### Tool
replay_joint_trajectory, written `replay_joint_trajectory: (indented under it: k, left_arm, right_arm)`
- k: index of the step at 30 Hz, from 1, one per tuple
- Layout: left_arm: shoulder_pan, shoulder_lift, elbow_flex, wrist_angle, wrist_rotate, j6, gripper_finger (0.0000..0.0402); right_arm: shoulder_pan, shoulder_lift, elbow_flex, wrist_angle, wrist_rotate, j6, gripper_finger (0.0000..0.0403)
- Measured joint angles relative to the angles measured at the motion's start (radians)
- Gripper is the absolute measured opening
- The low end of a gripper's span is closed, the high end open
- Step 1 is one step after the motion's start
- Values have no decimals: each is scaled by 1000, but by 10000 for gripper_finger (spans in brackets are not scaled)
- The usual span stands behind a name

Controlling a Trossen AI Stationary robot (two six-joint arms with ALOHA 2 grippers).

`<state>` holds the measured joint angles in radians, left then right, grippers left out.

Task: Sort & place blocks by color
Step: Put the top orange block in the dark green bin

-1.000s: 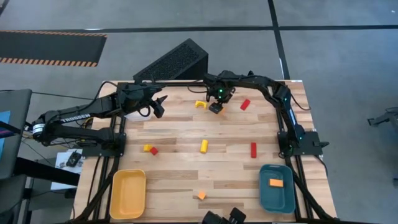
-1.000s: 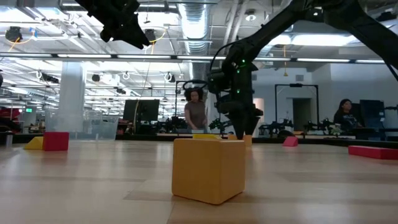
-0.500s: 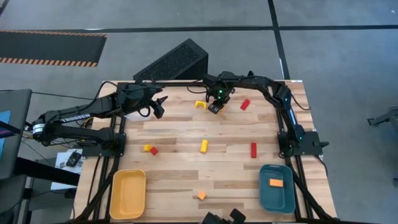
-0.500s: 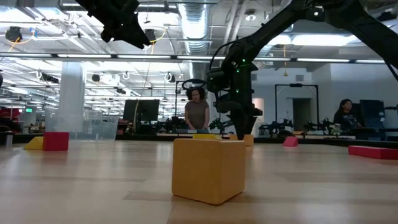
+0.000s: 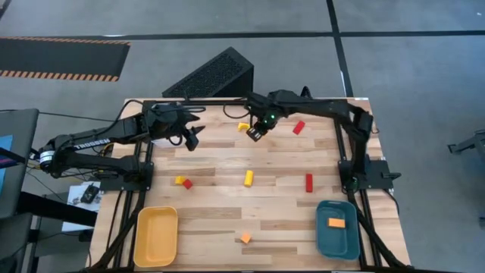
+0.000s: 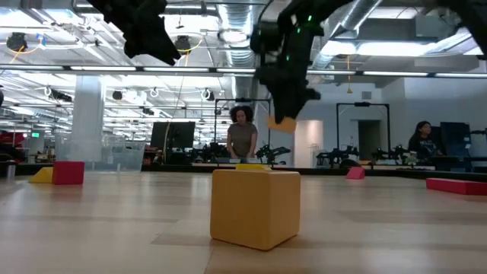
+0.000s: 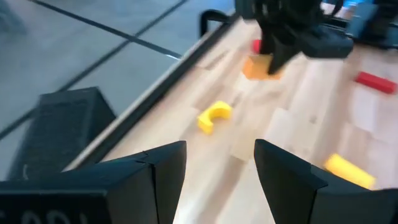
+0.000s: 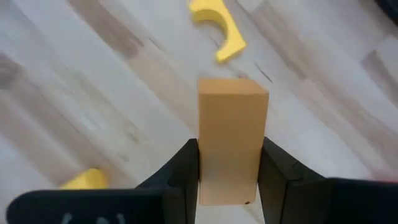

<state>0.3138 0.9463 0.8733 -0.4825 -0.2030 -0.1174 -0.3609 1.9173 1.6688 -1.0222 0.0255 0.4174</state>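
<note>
A pale wooden bench [image 5: 227,220] stands on a grey floor, with a yellow tray [image 5: 156,236] and a teal tray [image 5: 336,228] at its near corners; the teal one already carries an orange piece [image 5: 336,223]. The right claw [image 5: 255,134] hangs over the far middle of the bench, clenched on an orange block [image 8: 231,140], which the low view shows clear of the surface. The block is bar-shaped; its long axis runs forward out of the claw, its far end standing free beyond the fingertips, probably so it can be carried to the teal tray. Below it lies a yellow arch [image 5: 243,127]. The left claw [image 5: 192,139] waits released, raised over the far left of the bench.
</note>
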Motion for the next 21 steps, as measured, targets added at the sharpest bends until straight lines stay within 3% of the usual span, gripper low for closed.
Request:
replay_joint_trajectory:
  k: [6,16,21]
  left_arm:
    - [-14,0,0,-1,99,8,183]
    - [-80,0,0,26,127,134,183]
    - [-80,4,0,110,155,154,183]
  right_arm:
    - [154,-111,-100,51,52,233,120]
    - [501,-276,-206,113,179,745,119]
    - [620,-354,-206,115,258,860,119]
